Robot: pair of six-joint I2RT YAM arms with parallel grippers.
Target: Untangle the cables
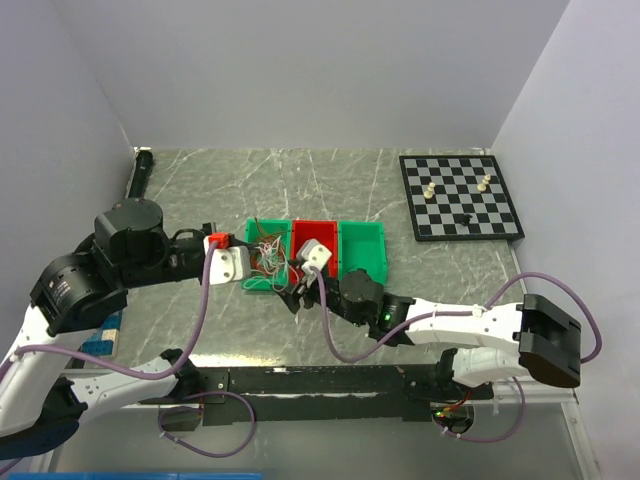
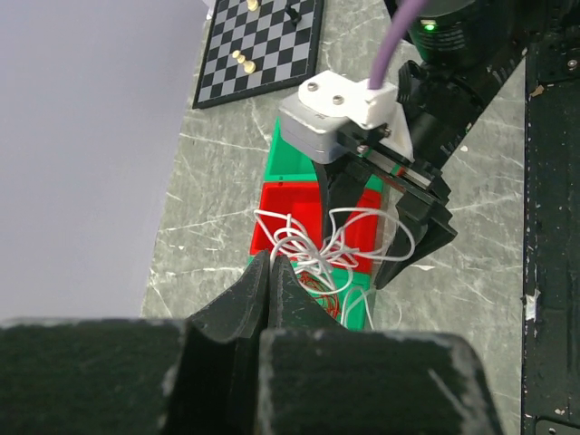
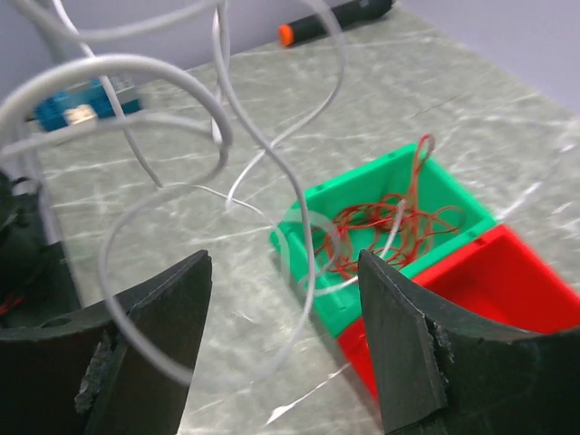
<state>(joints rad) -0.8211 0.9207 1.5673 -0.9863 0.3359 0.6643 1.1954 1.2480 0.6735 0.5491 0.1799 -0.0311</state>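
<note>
A loose bunch of white cables (image 2: 319, 246) hangs in loops above the bins, and my left gripper (image 2: 272, 264) is shut on one end of it. Red cables (image 3: 385, 217) lie in a tangle inside the left green bin (image 3: 313, 204). My right gripper (image 3: 285, 272) is open beside that bin, and white cable loops (image 3: 299, 227) pass between its fingers without being pinched. From above, the left gripper (image 1: 250, 268) and right gripper (image 1: 293, 278) face each other over the cables (image 1: 268, 250).
A red bin (image 1: 315, 240) and a second green bin (image 1: 362, 250) adjoin the first. A chessboard (image 1: 460, 195) with a few pieces lies at the back right. A black marker (image 3: 331, 20) with an orange tip lies far left. A blue object (image 3: 77, 104) sits near the left arm's base.
</note>
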